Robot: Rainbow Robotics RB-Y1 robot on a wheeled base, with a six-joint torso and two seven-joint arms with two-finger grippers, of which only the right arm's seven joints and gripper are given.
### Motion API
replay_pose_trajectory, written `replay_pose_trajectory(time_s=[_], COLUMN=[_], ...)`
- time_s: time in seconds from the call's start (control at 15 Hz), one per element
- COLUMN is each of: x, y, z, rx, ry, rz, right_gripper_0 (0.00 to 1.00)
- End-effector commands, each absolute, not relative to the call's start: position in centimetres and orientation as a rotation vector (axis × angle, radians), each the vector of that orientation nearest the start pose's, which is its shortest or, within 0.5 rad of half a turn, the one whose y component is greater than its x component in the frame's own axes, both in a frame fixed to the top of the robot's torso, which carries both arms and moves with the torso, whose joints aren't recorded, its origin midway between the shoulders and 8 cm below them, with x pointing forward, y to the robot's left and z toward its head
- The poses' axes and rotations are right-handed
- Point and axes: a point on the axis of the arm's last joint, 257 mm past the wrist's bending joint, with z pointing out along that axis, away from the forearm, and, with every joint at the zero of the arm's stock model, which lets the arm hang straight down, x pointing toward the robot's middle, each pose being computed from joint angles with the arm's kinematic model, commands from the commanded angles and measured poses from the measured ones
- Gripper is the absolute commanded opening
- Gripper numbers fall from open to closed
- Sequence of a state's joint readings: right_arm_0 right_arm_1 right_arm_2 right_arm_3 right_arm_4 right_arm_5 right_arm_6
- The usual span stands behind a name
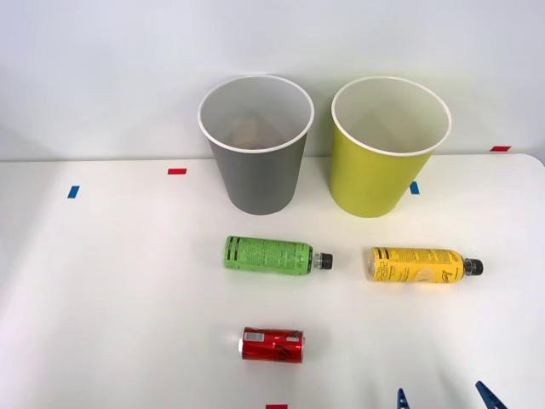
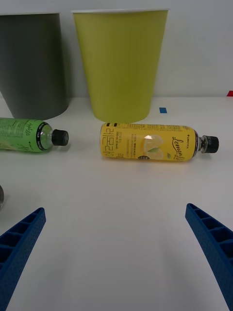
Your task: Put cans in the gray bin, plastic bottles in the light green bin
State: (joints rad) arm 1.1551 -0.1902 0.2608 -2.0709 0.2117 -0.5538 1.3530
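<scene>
Red can, green bottle, yellow bottle all lying on tabletop — nothing sorted; gray bin, light green bin waiting — right gripper jaws wide, holding nothing

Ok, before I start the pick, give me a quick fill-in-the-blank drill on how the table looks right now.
1. The red can lies nearest the robot, on its ____.
2. The yellow bottle lies in front of the ____ bin.
3. The green bottle lies in front of the ____ bin.
4. The right gripper hovers with its fingers ____.

Missing words: side; light green; gray; open
</scene>
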Motion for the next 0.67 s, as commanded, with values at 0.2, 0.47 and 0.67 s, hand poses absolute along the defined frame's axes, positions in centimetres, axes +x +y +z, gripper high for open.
replay_pose_trajectory(time_s=[0.2, 0.47, 0.67], x=[20.82, 20.82, 20.82], y=[-21.51, -21.51, -21.51], z=[-26.39, -26.39, -26.39], rx=[-0.059, -0.059, -0.059], ry=[1.658, 1.658, 1.658], rz=[0.054, 0.054, 0.054], right_gripper_0=[1.0, 1.0, 1.0])
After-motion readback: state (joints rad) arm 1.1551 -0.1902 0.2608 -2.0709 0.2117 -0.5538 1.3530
